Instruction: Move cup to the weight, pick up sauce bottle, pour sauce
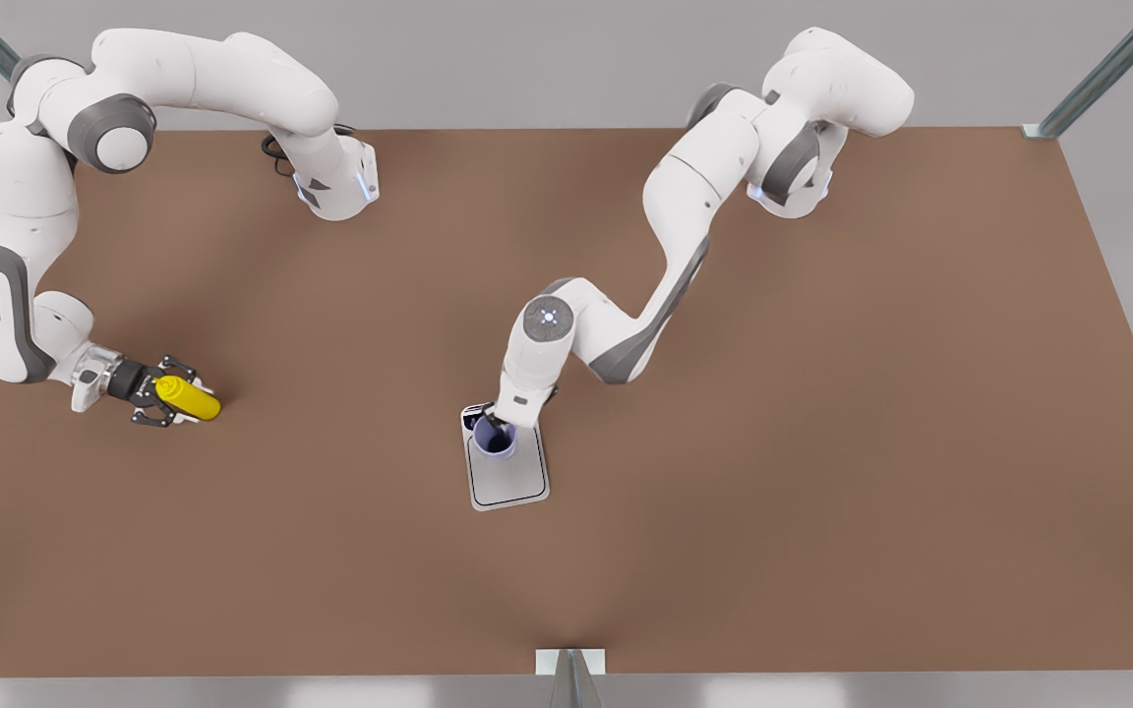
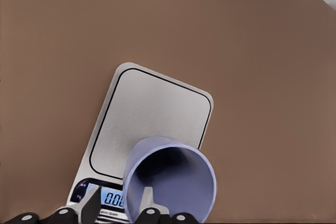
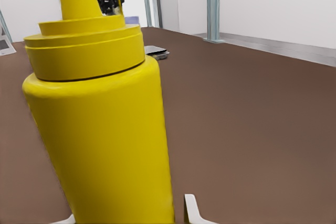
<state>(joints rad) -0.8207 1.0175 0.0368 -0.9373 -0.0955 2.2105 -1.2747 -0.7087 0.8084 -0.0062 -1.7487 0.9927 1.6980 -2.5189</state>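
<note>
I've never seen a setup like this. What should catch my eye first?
The bright yellow sauce bottle at the front view's left, with the right pincer around it. Mid-table, the left pincer is open around the lavender cup's rim, over the display end of the weight.

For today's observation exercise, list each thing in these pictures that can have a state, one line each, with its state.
Lavender-blue tumbler cup: on the scale, upright, rim not held.
Silver-grey flat kitchen scale: flat on the table, blue display lit.
Bright yellow squeeze sauce bottle: gripped, nozzle capped end visible in the right wrist view.
Left pincer: open, a finger on either side of the cup wall.
Right pincer: shut on the bottle.
Brown table: bare surface, unspilled.
</note>
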